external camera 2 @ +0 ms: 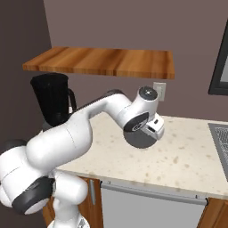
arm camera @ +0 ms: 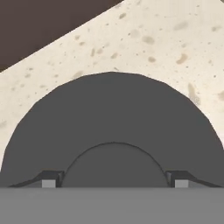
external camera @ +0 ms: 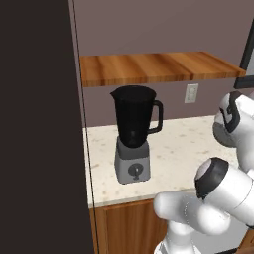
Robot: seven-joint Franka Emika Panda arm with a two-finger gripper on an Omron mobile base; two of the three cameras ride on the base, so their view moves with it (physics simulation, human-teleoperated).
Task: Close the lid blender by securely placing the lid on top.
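The blender (external camera: 133, 130), a black tapered jar with a side handle on a grey dial base, stands open-topped at the counter's left end; it also shows behind my arm as the blender (external camera 2: 51, 100). The lid (external camera 2: 140, 139), a round dark grey disc, hangs under my hand above the middle of the counter, well to the right of the jar. In the hand view the lid (arm camera: 113, 118) spreads wide, and my gripper (arm camera: 114, 180) is shut on its raised centre knob, one fingertip pressed against each side.
A wooden shelf (external camera: 154, 67) juts out just above the jar's rim. A tall dark cabinet (external camera: 39, 124) stands against the counter's left end. A wall outlet (external camera 2: 159, 91) sits behind the speckled counter (external camera 2: 187, 156), and a grey ribbed surface (external camera 2: 220, 142) lies at the far right.
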